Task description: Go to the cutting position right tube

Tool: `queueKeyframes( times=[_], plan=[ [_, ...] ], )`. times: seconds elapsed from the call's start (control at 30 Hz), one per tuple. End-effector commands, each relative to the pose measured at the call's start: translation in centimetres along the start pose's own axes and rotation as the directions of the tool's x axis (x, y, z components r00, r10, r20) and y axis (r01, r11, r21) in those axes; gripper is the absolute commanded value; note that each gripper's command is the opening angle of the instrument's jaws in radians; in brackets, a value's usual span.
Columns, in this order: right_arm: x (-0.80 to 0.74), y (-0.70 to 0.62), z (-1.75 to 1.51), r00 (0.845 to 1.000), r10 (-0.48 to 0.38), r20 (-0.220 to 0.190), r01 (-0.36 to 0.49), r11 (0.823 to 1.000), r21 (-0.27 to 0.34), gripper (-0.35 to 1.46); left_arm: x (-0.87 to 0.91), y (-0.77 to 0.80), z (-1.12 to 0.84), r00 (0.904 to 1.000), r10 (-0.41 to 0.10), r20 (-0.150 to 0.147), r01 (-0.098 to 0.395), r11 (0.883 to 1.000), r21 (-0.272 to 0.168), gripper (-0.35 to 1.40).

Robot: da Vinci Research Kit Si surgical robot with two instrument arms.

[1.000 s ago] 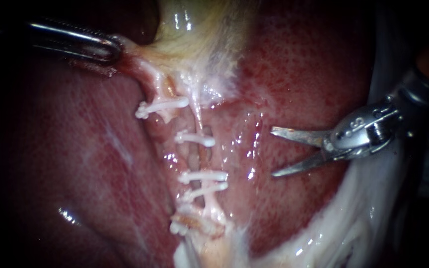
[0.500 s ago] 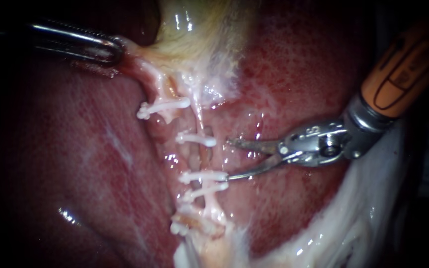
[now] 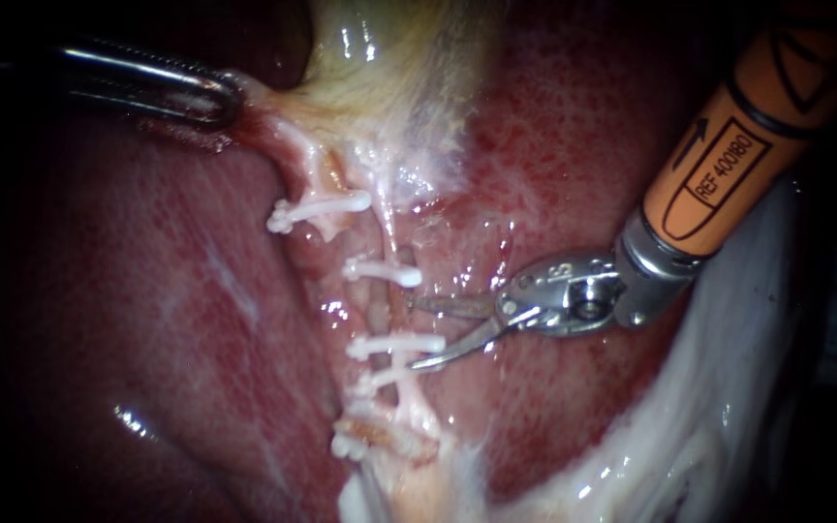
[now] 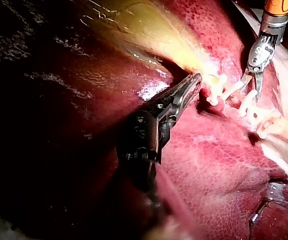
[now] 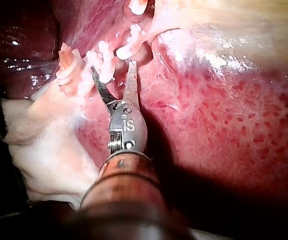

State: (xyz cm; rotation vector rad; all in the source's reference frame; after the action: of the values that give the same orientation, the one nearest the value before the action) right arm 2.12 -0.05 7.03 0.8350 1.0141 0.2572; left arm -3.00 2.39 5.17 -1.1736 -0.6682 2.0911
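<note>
Two instruments are in view. The left instrument (image 3: 225, 97) has its jaws closed on pale tissue at the edge of the gallbladder (image 3: 389, 77). The right instrument (image 3: 412, 334) has its two blades partly open and holds nothing. Its tips are at the right tube (image 3: 396, 312), which lies on the liver (image 3: 583, 174) among five white clips (image 3: 380, 273).
</note>
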Motion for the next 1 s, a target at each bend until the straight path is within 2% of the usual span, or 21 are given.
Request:
queueKeyframes(
  times=[0.03, 0.23, 0.5, 0.8, 1.0],
  plan=[
    [0.01, 0.01, 0.01, 1.0, -0.002, -0.011, 0.003, 1.0, 0.008, 1.41, 0.0, 0.0, 0.0, 1.0, 0.0, 0.0, 0.0, 1.0, 0.0, -0.35],
    [0.04, 0.06, 0.05, 0.997, -0.021, -0.075, 0.028, 0.996, 0.09, 1.4, 0.0, 0.0, 0.0, 1.0, 0.0, 0.0, 0.0, 1.0, 0.0, -0.35],
    [0.11, 0.07, 0.15, 0.987, -0.024, -0.159, 0.055, 0.98, 0.192, 1.3, 0.0, 0.0, 0.0, 1.0, 0.0, 0.0, 0.0, 1.0, 0.0, -0.35],
    [0.32, 0.09, 0.42, 0.98, 0.004, -0.2, 0.045, 0.97, 0.24, 1.28, 0.0, 0.0, 0.0, 1.0, 0.0, 0.0, 0.0, 1.0, 0.0, -0.35],
    [0.42, 0.1, 0.54, 0.979, 0.046, -0.199, 0.005, 0.969, 0.248, 1.33, 0.0, 0.0, 0.0, 1.0, 0.0, 0.0, 0.0, 1.0, 0.0, -0.35]
  ],
)
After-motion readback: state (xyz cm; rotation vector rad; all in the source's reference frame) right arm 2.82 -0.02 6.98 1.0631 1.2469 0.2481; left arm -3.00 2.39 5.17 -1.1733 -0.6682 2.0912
